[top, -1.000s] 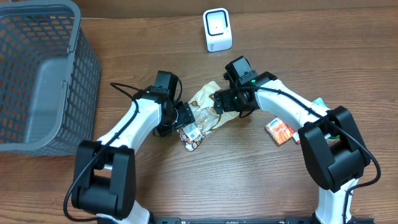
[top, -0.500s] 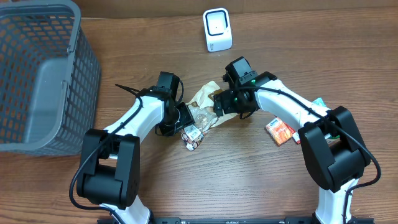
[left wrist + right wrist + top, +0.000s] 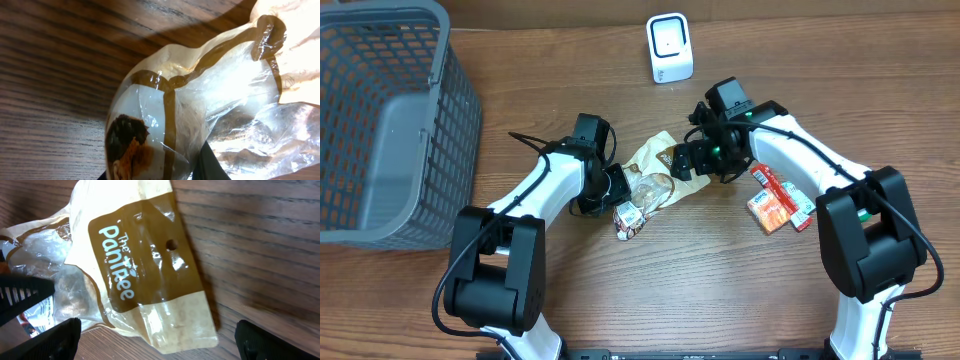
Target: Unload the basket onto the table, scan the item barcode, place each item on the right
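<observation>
The item is a tan and brown snack bag (image 3: 650, 172) with a clear window, lying mid-table. In the left wrist view the bag (image 3: 200, 100) fills about half the frame, and my left gripper (image 3: 155, 172) is shut on its lower end, with a dark finger (image 3: 212, 165) pressed against the film. My right gripper (image 3: 160, 345) hangs open over the bag's printed top end (image 3: 145, 265), its fingertips (image 3: 55, 340) wide apart and touching nothing. Overhead, the left gripper (image 3: 620, 195) and right gripper (image 3: 692, 160) flank the bag. No barcode shows clearly.
A white scanner (image 3: 670, 48) stands at the back centre. A grey mesh basket (image 3: 380, 120) fills the left side. An orange packet (image 3: 770, 210) and a red packet (image 3: 772, 180) lie right of the bag, beside the right arm.
My left gripper has closed on the bag's lower end. My right gripper has opened wider and shifted slightly to the right, still over the bag, uncovering the red packet.
</observation>
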